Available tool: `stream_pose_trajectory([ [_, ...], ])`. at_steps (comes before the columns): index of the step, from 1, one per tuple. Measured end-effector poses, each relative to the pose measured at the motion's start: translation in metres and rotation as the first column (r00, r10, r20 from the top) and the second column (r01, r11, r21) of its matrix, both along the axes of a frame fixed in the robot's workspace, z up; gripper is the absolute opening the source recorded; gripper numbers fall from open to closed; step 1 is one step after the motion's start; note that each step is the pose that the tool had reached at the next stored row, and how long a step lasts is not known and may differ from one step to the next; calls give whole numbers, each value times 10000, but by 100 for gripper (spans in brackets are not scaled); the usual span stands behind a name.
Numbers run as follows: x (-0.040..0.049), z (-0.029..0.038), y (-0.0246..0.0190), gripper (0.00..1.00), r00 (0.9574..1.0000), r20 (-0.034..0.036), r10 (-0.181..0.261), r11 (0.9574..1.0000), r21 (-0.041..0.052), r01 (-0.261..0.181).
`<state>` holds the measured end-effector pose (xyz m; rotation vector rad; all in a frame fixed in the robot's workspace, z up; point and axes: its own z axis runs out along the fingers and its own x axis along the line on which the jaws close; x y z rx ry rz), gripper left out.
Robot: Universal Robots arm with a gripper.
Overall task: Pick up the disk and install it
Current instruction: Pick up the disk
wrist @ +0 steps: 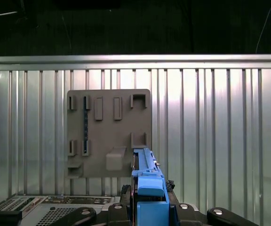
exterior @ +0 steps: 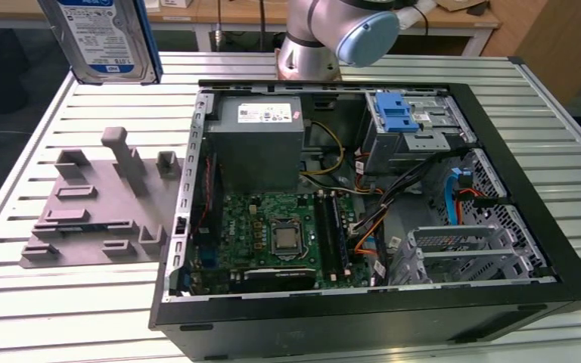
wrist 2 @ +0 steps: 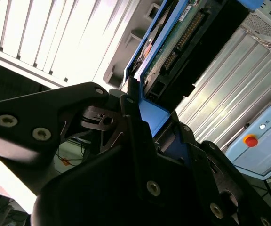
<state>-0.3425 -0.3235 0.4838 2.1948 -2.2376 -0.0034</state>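
Note:
The disk, silver with a white-and-blue label and a blue bracket, hangs upright in the air at the exterior view's upper left, above the far part of the table. In the second wrist view my gripper is shut on the disk, its black fingers clamping the blue bracket's end. In the first wrist view the disk shows edge-on over the grey holder plate, with my gripper around its near end.
An open computer case lies on the slatted metal table. Inside are a grey power-supply box, a motherboard and a drive cage with a blue latch. The grey holder plate sits left of the case. The arm's base stands behind.

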Motion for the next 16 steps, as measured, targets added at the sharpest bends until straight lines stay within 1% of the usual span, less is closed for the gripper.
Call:
stream_pose_trajectory([
  [16, 84, 0, 0, 36, 10000, 0, 0, 10000, 0, 0],
])
